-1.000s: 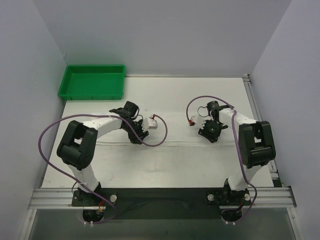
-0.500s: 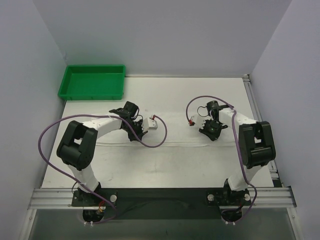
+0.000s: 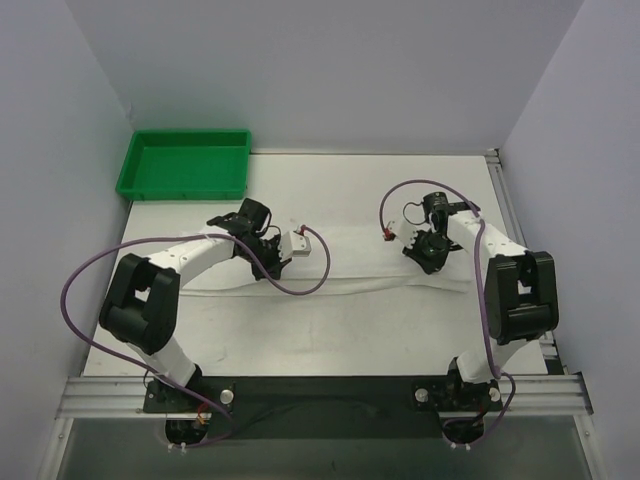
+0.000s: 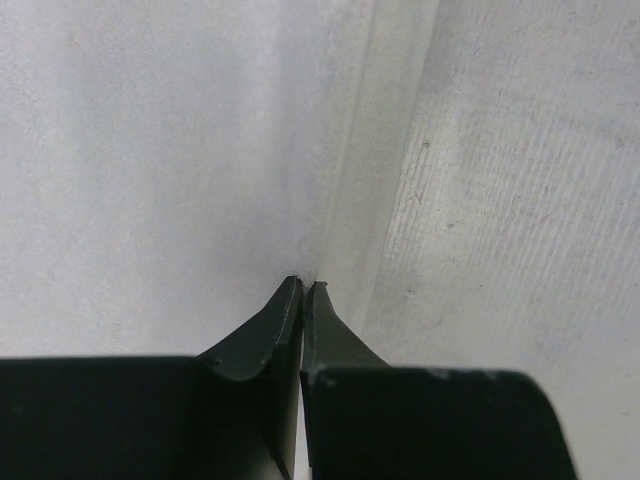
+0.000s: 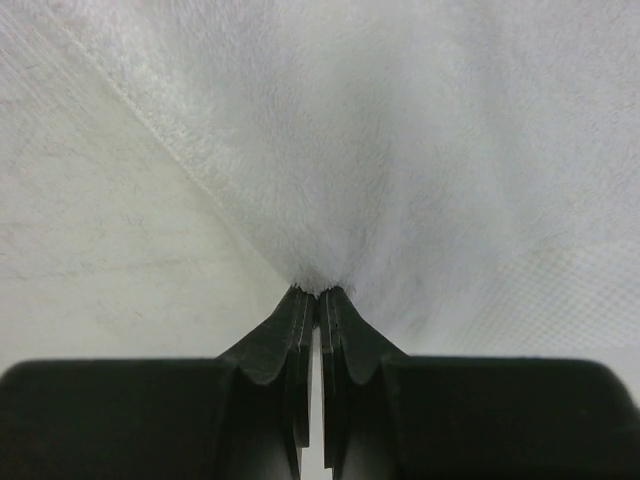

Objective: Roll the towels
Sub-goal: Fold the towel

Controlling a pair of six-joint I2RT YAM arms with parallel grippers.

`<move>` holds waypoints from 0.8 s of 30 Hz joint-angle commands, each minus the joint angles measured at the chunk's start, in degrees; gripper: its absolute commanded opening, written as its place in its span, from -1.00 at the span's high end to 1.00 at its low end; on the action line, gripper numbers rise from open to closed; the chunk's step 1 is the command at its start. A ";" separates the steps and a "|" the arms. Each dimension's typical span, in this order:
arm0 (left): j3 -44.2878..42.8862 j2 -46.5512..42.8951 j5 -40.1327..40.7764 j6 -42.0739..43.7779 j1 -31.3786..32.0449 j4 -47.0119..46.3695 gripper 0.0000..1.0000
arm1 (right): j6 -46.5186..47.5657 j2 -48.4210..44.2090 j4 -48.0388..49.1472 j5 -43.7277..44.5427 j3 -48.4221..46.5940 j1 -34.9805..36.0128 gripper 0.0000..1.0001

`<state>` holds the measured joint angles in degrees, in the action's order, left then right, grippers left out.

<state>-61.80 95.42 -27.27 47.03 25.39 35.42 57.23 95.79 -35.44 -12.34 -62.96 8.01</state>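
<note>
The towels (image 3: 350, 268) lie as one white band across the bench (image 3: 330, 335). The long axis runs side to side, from well outside my left fingers (image 4: 278, 322) to just outside my right fingers (image 5: 285, 325). Both pairs are down on that band, each pressed together. The right pair is clamped on a pinch of terry that puckers into its tips. The left pair is closed to a hairline at the end of an edge line that runs straight away from the tips, and I take it to be nipping that edge, though the pinch shows less plainly. Cloth spreads ahead of both sets of tips. The coming move turns on this: the roll must travel across the band's short way, square to the line joining my two grips. Neither arm is nearer, since each holds its own part with a free span between. I judge they must move level, or the roll will skew.
</note>
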 commanded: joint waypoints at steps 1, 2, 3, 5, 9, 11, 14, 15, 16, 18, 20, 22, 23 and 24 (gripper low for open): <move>-0.78 -1.81 0.63 1.14 -0.95 3.87 1.00 | 0.86 -2.19 -4.99 1.88 -1.91 -1.24 1.00; -0.86 -1.64 0.81 1.23 -1.04 3.95 1.00 | 0.95 -2.01 -5.08 1.88 -1.73 -1.16 0.86; -1.13 -1.03 0.64 1.23 -0.95 4.13 1.00 | 0.86 -1.57 -5.08 1.97 -1.47 -1.07 0.81; -1.48 -0.32 0.20 1.05 -0.95 4.48 1.00 | 0.86 -0.44 -5.08 2.23 -1.20 -0.80 0.78; -1.74 1.08 -0.33 0.70 -0.87 4.48 1.00 | 0.16 0.89 -4.99 2.23 -1.55 -0.80 0.57; -1.92 1.17 -0.33 0.61 -0.87 4.48 1.00 | -0.02 1.33 -4.99 2.32 -1.99 -0.89 0.53; -2.01 1.35 -0.24 0.70 -0.95 4.48 1.00 | 0.16 1.77 -5.08 2.58 -2.34 -0.80 0.95; -1.92 1.35 -0.24 0.70 -0.95 4.48 1.00 | 0.16 1.86 -5.08 2.58 -2.34 -0.89 1.00; -1.92 1.44 -0.24 0.70 -0.95 4.48 1.00 | 0.16 1.95 -5.08 2.58 -2.34 -0.80 1.00; -1.83 1.44 -0.33 0.61 -0.95 4.48 1.00 | -0.10 2.03 -5.34 2.32 -2.26 -0.80 0.77; -1.66 1.35 -0.24 0.70 -0.95 4.48 1.00 | -0.10 1.86 -5.86 1.62 -1.56 -0.72 0.46; -1.66 1.35 -0.07 0.61 -0.95 4.48 1.00 | -0.02 1.86 -6.22 1.09 -0.85 -0.28 0.44; -1.74 1.35 -0.07 0.70 -1.04 4.48 1.00 | 0.07 2.21 -6.22 1.18 -0.50 -0.19 0.43; -1.74 1.35 -0.15 0.61 -1.04 4.57 1.00 | 0.16 2.38 -6.22 1.18 -0.06 -0.10 0.45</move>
<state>-61.87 96.66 -27.20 47.18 24.75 38.57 57.06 97.43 -37.95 -10.81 -63.44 7.57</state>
